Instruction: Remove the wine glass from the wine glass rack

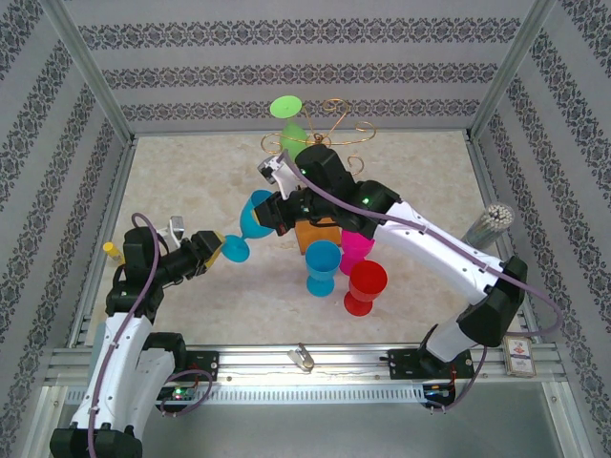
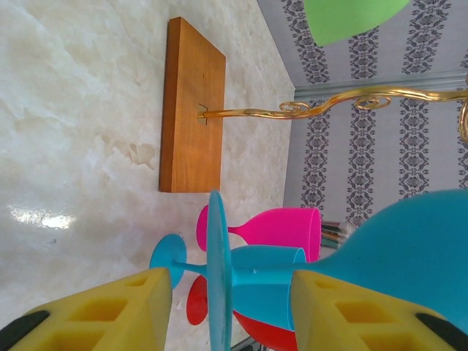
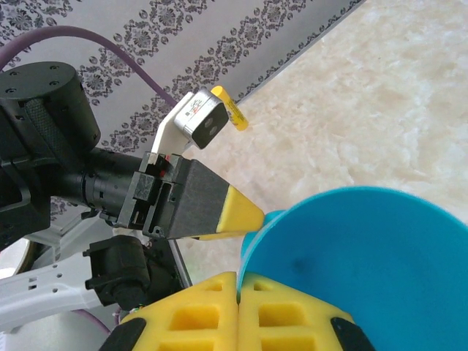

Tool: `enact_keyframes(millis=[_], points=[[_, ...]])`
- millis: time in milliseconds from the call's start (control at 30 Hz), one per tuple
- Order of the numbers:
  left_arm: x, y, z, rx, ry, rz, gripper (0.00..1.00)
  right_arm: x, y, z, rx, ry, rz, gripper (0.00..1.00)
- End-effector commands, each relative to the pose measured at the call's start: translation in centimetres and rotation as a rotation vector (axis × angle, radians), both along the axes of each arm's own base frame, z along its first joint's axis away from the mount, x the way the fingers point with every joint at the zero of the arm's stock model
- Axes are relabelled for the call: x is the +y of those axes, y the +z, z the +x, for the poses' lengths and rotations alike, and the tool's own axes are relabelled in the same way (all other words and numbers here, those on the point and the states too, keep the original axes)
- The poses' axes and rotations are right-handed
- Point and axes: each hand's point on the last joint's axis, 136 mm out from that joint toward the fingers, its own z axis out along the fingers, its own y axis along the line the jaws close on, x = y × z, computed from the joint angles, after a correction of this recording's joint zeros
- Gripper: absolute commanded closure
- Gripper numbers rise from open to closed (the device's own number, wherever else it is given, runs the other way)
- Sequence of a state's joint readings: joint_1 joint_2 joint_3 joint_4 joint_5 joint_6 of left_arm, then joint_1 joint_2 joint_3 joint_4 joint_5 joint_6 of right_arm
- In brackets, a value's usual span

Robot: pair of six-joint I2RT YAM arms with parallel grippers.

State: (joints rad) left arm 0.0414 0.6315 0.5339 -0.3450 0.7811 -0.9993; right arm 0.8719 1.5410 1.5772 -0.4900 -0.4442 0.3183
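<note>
A blue wine glass (image 1: 254, 216) hangs in the air on its side, left of the wine glass rack (image 1: 334, 134), whose gold wire arms rise from a wooden base (image 2: 191, 110). My right gripper (image 3: 239, 281) is shut on the rim of its bowl (image 3: 365, 270). My left gripper (image 2: 230, 292) is open, and its yellow fingers (image 2: 102, 314) straddle the glass's round foot (image 2: 218, 270) and stem with a gap on each side. In the top view the left gripper (image 1: 221, 250) is at the foot and the right gripper (image 1: 274, 212) is at the bowl. A green glass (image 1: 286, 119) hangs on the rack.
Blue (image 1: 322, 267), pink (image 1: 355, 250) and red (image 1: 365, 286) glasses stand upright just in front of the rack base. A bundle of straws (image 1: 492, 224) stands at the right wall. A yellow item (image 1: 113, 250) lies by the left wall. Patterned walls enclose the table.
</note>
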Motion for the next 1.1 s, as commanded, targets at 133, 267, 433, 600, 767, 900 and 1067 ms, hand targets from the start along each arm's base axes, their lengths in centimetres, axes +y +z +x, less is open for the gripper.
enact_keyframes(millis=[133,267,433,600,767,900,1067], points=[[1.3,0.7,0.1,-0.006,0.068,0.067,0.5,-0.8,0.5,-1.8,-0.044,-0.026,-0.011,1.0],[1.8,1.0,0.5,-0.003,0.078,0.111,0.5,-1.1,-0.2,-3.1,-0.042,-0.029,-0.027,1.0],[2.8,1.9,1.3,-0.02,0.088,0.217,0.51,-1.5,-1.8,-4.7,-0.046,-0.046,-0.064,1.0],[3.8,3.4,2.6,-0.062,0.108,0.311,0.51,-1.8,-3.5,-6.4,-0.083,-0.061,-0.137,1.0],[4.0,3.5,2.9,-0.054,0.086,0.349,0.51,-2.3,-5.3,-8.3,-0.08,-0.069,-0.181,1.0],[3.9,3.1,2.7,-0.053,0.082,0.345,0.51,-3.1,-6.9,-9.1,-0.123,-0.104,-0.254,1.0],[3.9,2.9,2.7,-0.051,0.082,0.35,0.51,-3.7,-8.8,-10.2,-0.147,-0.134,-0.325,1.0]])
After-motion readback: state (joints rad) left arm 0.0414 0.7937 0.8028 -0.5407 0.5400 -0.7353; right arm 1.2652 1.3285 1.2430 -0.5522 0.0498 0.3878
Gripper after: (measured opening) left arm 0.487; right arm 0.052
